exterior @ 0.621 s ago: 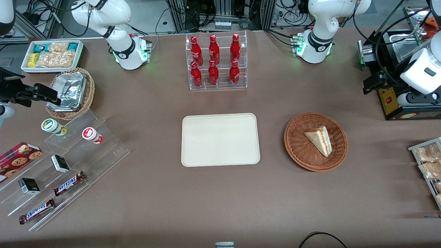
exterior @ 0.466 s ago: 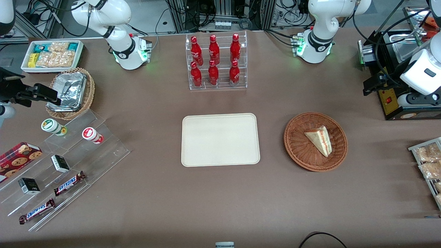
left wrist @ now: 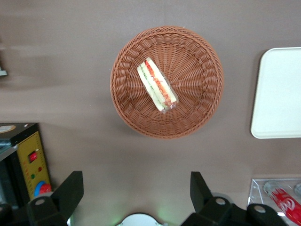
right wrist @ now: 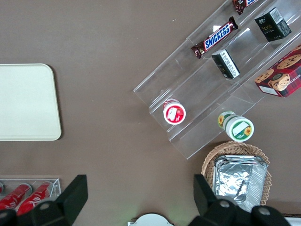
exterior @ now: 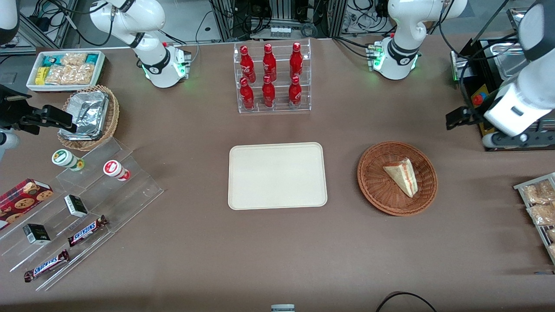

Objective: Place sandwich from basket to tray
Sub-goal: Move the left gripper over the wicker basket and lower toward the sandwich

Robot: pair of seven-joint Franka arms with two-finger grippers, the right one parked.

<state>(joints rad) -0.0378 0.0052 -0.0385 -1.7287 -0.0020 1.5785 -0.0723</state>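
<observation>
The pale triangular sandwich wedge (exterior: 402,175) (left wrist: 157,84) lies in the round reddish-brown wicker basket (exterior: 373,182) (left wrist: 197,117), right of centre in the front view. Beside it, the flat cream rectangular plastic tray (exterior: 277,175) (left wrist: 280,94) sits mid-frame on the brown table (exterior: 277,251). The left arm's gripper (left wrist: 136,195), at the front view's right edge, hovers with jaws wide apart, holding nothing.

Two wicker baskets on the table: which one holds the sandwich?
The reddish-brown basket beside the tray holds the sandwich. The tan one holds foil trays. The open claw hovers above.
</observation>
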